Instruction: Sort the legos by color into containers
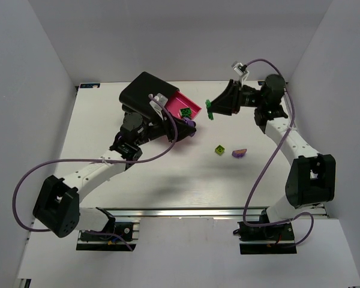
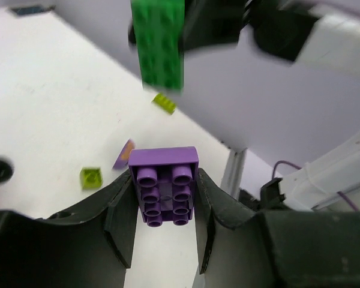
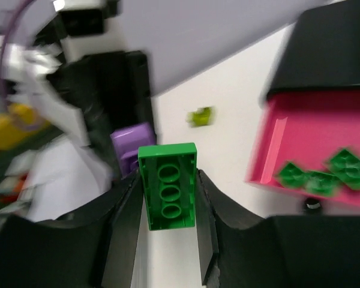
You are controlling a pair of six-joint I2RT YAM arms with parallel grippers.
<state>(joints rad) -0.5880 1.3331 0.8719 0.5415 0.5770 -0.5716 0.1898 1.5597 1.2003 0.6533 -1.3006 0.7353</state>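
Your right gripper (image 3: 167, 207) is clamped on a green brick (image 3: 166, 180), near the open pink drawer (image 3: 270, 150) where other green bricks (image 3: 324, 171) lie; carry it over the rim and let go. Your left gripper (image 2: 165, 207) grips a purple brick (image 2: 164, 174), which I judge needs another drawer.

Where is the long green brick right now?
The green brick is pinched in the right end effector. In the top view it sits just right of the open pink drawer.
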